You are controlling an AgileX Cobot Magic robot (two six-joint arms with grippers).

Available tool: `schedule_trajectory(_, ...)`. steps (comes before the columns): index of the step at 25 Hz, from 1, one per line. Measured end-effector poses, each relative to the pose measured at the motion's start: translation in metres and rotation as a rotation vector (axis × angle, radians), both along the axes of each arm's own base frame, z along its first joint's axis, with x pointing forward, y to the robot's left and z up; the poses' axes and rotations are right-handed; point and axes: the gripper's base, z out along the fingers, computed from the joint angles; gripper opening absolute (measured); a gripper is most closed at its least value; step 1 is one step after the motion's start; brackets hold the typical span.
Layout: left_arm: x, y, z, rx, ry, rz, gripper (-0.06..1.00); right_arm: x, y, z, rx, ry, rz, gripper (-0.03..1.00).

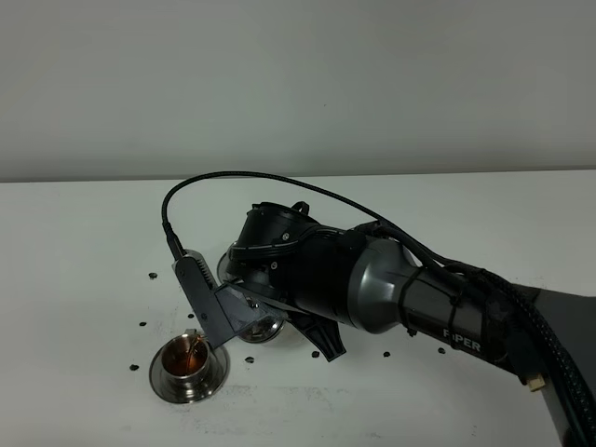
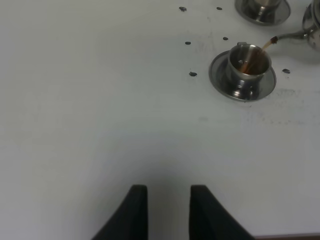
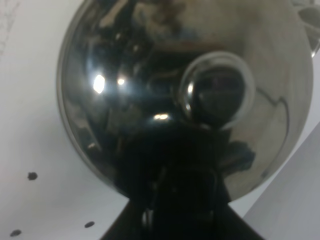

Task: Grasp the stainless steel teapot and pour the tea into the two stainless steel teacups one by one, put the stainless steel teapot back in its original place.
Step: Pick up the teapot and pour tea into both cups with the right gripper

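My right gripper reaches across to the left, shut on the stainless steel teapot, which is tilted and mostly hidden by the arm. In the right wrist view the teapot's lid and knob fill the frame above the gripper. In the left wrist view the spout pours reddish-brown tea into the near teacup on its saucer. That teacup holds tea. The second teacup stands behind it. The teapot's own saucer is hidden. My left gripper is open and empty.
Several small dark marks dot the white table around the cups. The right arm lies low across the right half of the table. A grey wall stands behind the table's far edge.
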Motion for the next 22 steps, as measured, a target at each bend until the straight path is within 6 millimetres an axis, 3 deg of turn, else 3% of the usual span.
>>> schedule_trajectory(22, 0.0000, 0.0002, 0.0000, 0.002, 0.000, 0.001, 0.24, -0.0012, 0.0017, 0.0021, -0.033, -0.036, 0.023, 0.19)
